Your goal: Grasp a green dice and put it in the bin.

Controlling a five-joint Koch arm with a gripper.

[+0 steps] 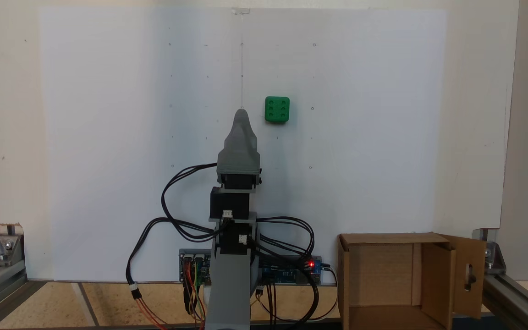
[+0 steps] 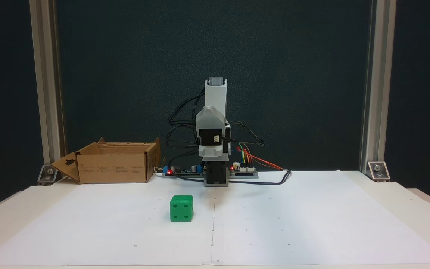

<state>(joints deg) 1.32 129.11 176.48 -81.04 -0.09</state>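
Note:
The green dice (image 1: 277, 109) (image 2: 181, 208) rests on the white paper sheet, its six-pip face up in the view from above. My gripper (image 1: 241, 112) is a grey tapered wedge on the folded arm (image 2: 212, 119). Its jaws are partly open with nothing held. Its tip hangs a short way left of the dice in the view from above, not touching it. The bin (image 1: 383, 270) (image 2: 114, 168), an open brown cardboard box, stands beside the arm's base, and its keyhole flap (image 1: 468, 275) (image 2: 65, 164) is swung outward.
Circuit boards with red lights (image 1: 291, 268) (image 2: 185, 170) and loose black cables (image 1: 172, 220) lie around the arm's base. Aluminium frame posts (image 2: 47, 93) (image 2: 371, 93) and corner brackets (image 1: 5, 247) border the table. White paper (image 1: 108, 137) covers the table around the dice.

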